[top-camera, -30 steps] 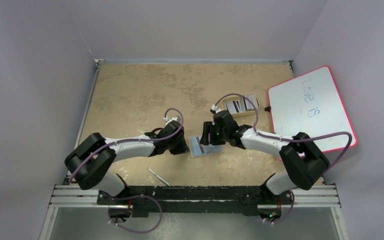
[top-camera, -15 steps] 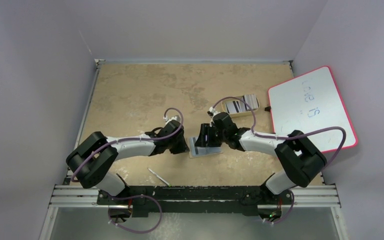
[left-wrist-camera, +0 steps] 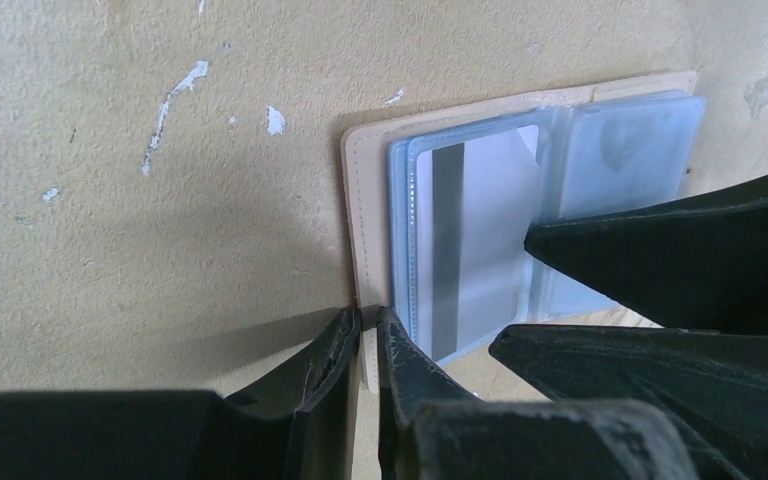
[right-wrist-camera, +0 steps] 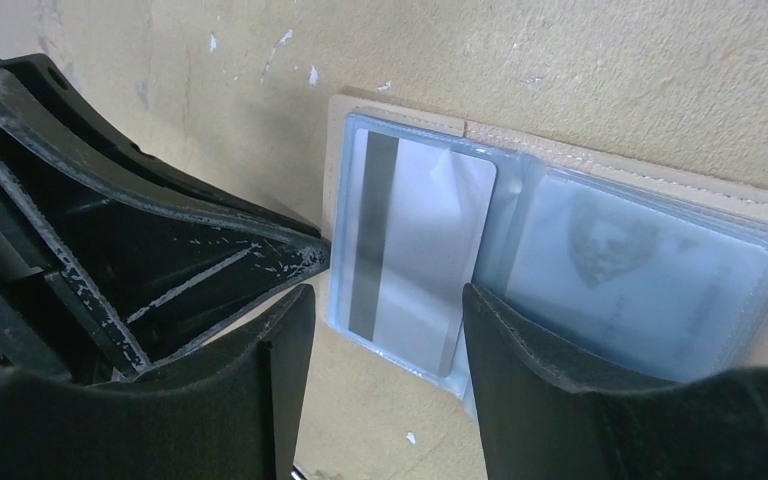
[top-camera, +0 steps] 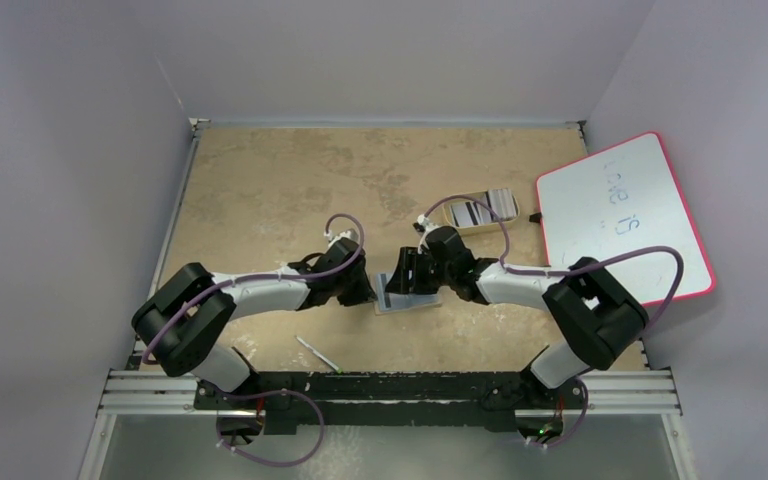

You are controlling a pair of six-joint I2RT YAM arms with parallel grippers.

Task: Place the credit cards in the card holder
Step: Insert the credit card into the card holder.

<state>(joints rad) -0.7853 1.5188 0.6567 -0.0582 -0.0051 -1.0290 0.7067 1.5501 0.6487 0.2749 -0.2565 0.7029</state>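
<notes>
The tan card holder [top-camera: 415, 304] lies open on the table between my two arms. One of the credit cards [right-wrist-camera: 420, 245], pale with a dark stripe, lies in its blue-grey left pocket [left-wrist-camera: 480, 225]. My left gripper [left-wrist-camera: 368, 325] is shut on the holder's tan left edge [left-wrist-camera: 364, 200]. My right gripper [right-wrist-camera: 385, 330] stands open, its fingers [right-wrist-camera: 520, 370] either side of the card's near end without squeezing it. More credit cards [top-camera: 482, 210] lie in the beige tray [top-camera: 463, 228] farther back.
A pink-edged whiteboard [top-camera: 622, 215] lies at the right edge of the table. A thin white stick [top-camera: 317, 353] lies near the front, in front of the left arm. The two grippers sit close together over the holder.
My right gripper has slid left over the holder, toward the left gripper. The holder has shifted slightly left with it. The left gripper has kept its pinch.
</notes>
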